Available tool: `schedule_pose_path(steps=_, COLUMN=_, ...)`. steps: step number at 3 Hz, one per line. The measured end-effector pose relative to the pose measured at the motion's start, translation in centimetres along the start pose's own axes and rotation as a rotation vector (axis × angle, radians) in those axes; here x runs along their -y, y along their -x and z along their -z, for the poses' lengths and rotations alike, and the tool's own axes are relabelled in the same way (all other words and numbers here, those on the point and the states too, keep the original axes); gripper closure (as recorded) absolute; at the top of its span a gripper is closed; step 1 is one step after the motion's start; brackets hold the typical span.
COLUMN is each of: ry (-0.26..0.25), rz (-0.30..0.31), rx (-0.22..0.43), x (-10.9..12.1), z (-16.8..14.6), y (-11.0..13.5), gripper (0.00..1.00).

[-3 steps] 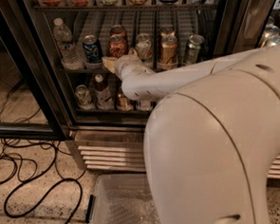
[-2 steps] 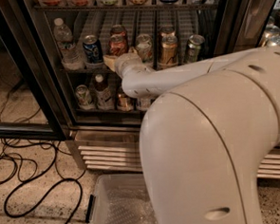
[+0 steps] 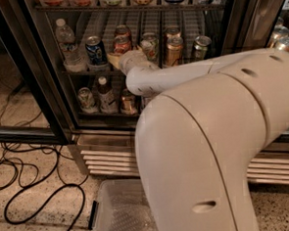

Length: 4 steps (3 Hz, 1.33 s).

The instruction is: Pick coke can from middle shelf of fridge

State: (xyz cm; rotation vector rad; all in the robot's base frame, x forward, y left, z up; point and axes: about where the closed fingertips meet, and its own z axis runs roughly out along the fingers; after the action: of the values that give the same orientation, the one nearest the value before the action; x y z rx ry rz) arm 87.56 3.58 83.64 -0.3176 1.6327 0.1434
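Speckled stone flooring runs along the bottom of the camera view, with black cables (image 3: pixel 21 179) looped across it at the left. Behind it stands the fridge (image 3: pixel 108 156), with its ribbed steel base panel and dark door frame. The middle shelf (image 3: pixel 83 71) is a wire rack carrying a row of drinks.

The coke can (image 3: pixel 122 44) stands upright on that rack, red with a silver top rim. Its white script is too dim to read. A blue can (image 3: pixel 95 49) and a water bottle (image 3: pixel 66 44) stand to its left in the picture. A gold can (image 3: pixel 174 49) stands to its right, and a second red can (image 3: pixel 123 31) stands right behind it.

The robot's bulky white arm (image 3: pixel 209 133) fills the right half and hides much of the fridge's lower racks. The top row of bottles is cut off by the frame edge.

The gripper (image 3: pixel 114 60) reaches into the fridge at the middle shelf's front rail. Its tan tip sits just below and in front of the coke can and covers the can's base. Whether it touches the can cannot be told, but it has not closed on anything.
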Motion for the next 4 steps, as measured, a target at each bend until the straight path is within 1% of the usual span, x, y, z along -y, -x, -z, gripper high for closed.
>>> schedule_pose_path(steps=1, ry=-0.015, rz=0.001, rx=-0.001, x=0.81, z=-0.72, y=0.07, gripper=0.29)
schedule_pose_path(steps=2, ry=-0.017, rz=-0.005, rx=0.006, x=1.0, z=-0.79, y=0.13, gripper=0.46)
schedule_pose_path(steps=4, ry=-0.017, rz=-0.005, rx=0.006, x=0.99, z=-0.79, y=0.14, gripper=0.93)
